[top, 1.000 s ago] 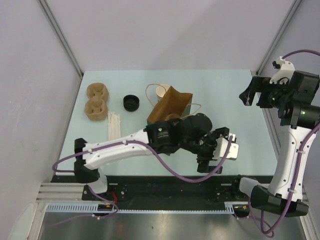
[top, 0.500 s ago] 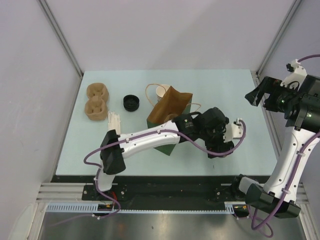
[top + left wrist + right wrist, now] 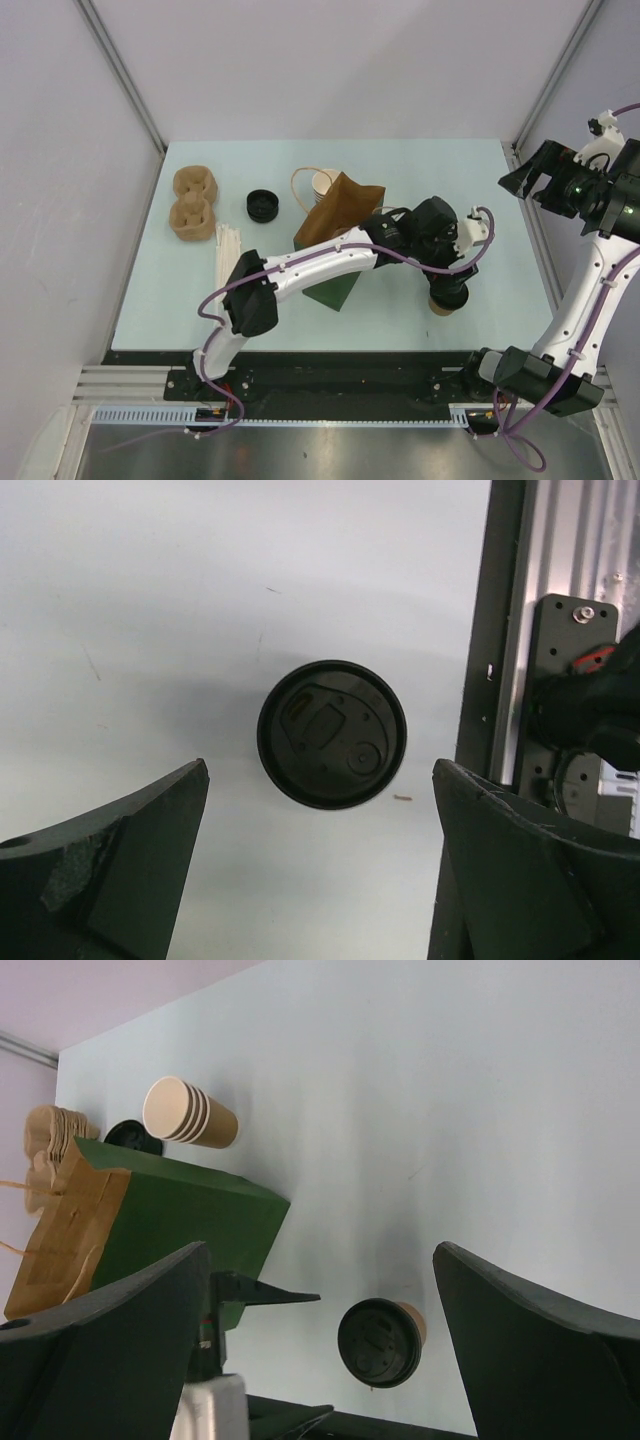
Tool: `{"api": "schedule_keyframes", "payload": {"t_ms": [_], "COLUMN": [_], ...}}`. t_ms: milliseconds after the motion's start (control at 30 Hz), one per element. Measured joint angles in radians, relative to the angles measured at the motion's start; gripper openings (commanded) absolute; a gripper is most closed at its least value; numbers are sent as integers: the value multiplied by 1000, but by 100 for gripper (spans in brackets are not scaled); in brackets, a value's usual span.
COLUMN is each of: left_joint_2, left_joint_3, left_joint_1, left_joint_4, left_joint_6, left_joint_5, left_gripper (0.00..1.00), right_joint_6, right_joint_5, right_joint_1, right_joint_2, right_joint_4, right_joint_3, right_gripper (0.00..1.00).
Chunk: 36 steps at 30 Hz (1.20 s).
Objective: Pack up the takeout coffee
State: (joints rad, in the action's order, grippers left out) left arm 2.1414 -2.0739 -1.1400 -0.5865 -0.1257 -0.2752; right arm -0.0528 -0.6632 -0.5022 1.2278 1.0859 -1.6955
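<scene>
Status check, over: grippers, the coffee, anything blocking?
Left gripper open, hovering straight above the takeout coffee, no contact. Right gripper open, raised off to the side. Coffee upright, lid on. Path down clear; green bag lies apart.

We see the left arm [image 3: 310,268] built of smooth white shells joined by bulky black housings; the right arm [image 3: 583,300] has the same white links and black blocks; a purple cable [image 3: 489,232] loops along each arm; the left fingers [image 3: 120,865] are broad matte-black wedges, one of them scuffed grey near its base.
</scene>
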Motion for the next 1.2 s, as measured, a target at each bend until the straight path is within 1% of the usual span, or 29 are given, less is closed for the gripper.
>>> {"api": "schedule_keyframes", "payload": {"t_ms": [167, 467, 1200], "left_joint_2": [62, 105, 131], "left_joint_3": [-40, -45, -45], "left_joint_1": [0, 0, -21], "left_joint_4": [2, 2, 23], "left_joint_6": [32, 56, 73], "left_joint_5": [31, 87, 67], "left_gripper": [99, 100, 99], "right_joint_6": [0, -1, -7], "right_joint_5": [-2, -9, -27], "right_joint_1": [0, 0, 0], "right_joint_2": [1, 12, 13], "right_joint_4": [0, -6, -7], "right_joint_3": [0, 0, 0], "right_gripper": [100, 100, 100]}}
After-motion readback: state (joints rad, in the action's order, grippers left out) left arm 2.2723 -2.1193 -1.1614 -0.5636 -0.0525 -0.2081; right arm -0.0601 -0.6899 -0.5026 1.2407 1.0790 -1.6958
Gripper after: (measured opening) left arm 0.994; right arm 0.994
